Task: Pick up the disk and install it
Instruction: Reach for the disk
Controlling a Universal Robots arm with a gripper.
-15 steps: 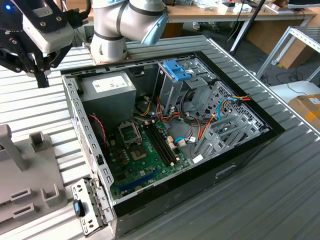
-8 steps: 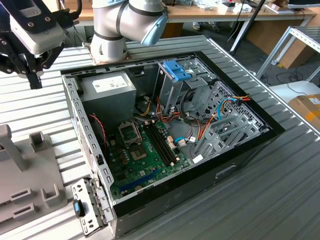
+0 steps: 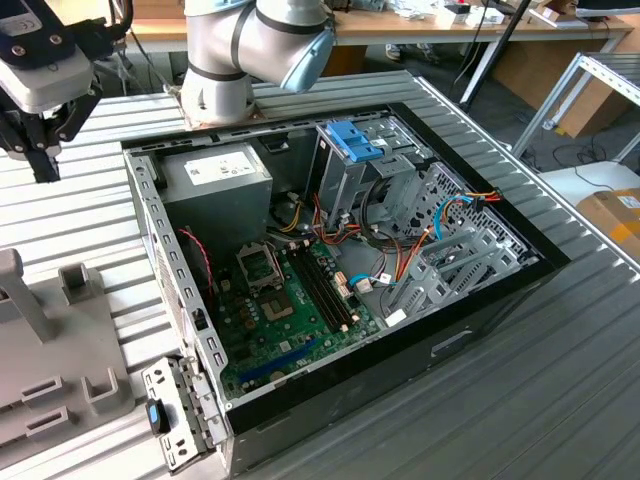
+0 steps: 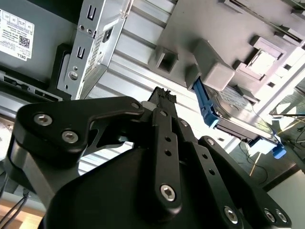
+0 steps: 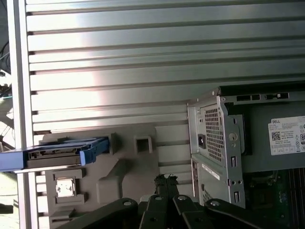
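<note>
Black two-finger gripper hangs over the ribbed aluminium table. We note its jaws closed, gripping nothing. The flat black disk with blue rails sits in the grey plastic fixture — clear of the fingertips.

Bright, even light on my feeds; glare washes the ribbed desk in the first wrist view.

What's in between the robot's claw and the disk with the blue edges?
In the first wrist view, a stretch of the grey holder with a small square block on it. The gripper hangs apart from the disk, which stands in that holder.
</note>
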